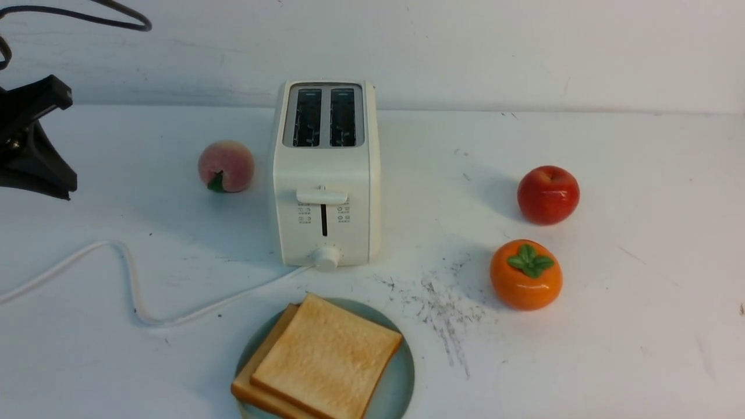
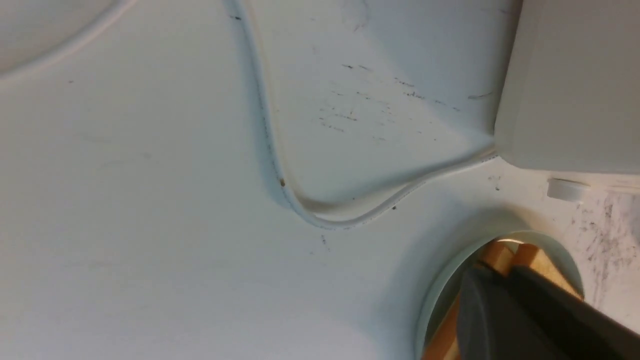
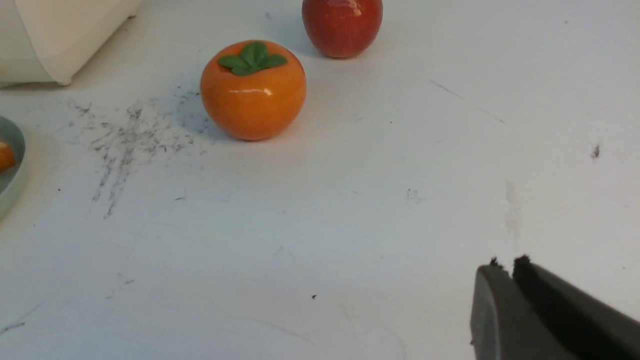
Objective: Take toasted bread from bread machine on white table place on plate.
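Observation:
Two slices of toasted bread (image 1: 326,355) lie stacked and offset on the teal plate (image 1: 398,378) at the near middle of the white table (image 1: 611,349). The cream bread machine (image 1: 326,174) stands behind the plate, both slots empty. Only my left gripper shows in the front view. In the left wrist view my left gripper (image 2: 500,275) has its jaws together and empty, apart from the plate (image 2: 432,300) and the toast corners (image 2: 500,252) seen behind it. My right gripper (image 3: 505,265) is shut and empty over bare table.
A peach (image 1: 226,166) sits left of the toaster. A red apple (image 1: 547,195) and an orange persimmon (image 1: 525,274) sit to its right. The white cord (image 1: 128,273) loops across the left of the table. My black left gripper hovers at the far left.

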